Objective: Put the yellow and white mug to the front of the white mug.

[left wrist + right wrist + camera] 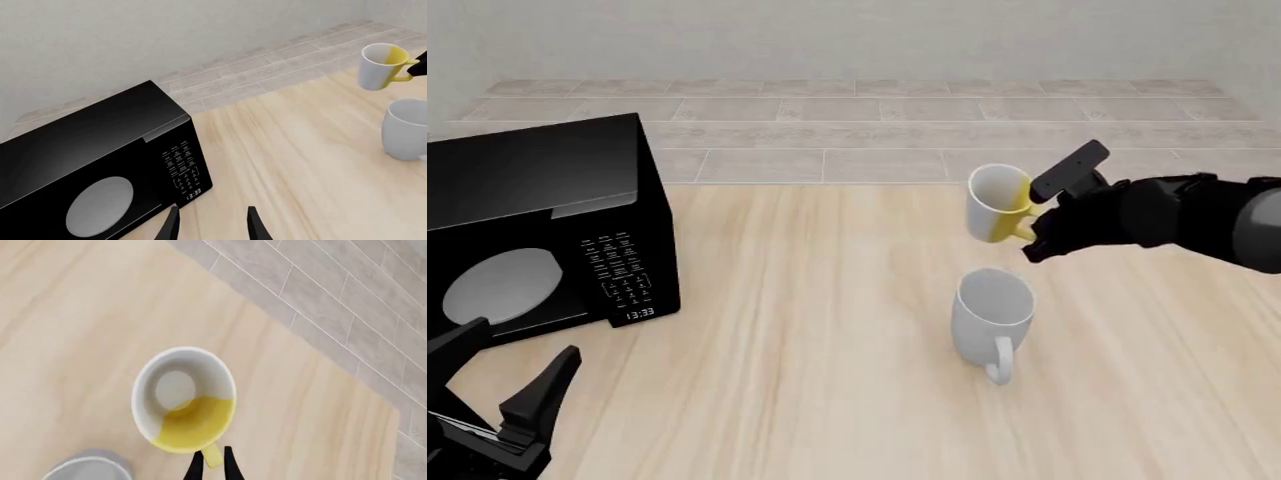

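right pincer (1030, 214) clenched on yellow and white mug (998, 204) handle, mug lifted beyond white mug (992, 312)

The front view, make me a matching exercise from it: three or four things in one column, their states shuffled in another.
1. small yellow and white mug
2. larger plain white mug
3. black microwave oven
4. left gripper

A. open, holding nothing
B. standing on the wooden table, handle toward the camera
C. clock display lit, door shut
D. lifted, held by its handle in the right gripper

Pairs: 1-D, 2-B, 3-C, 4-A
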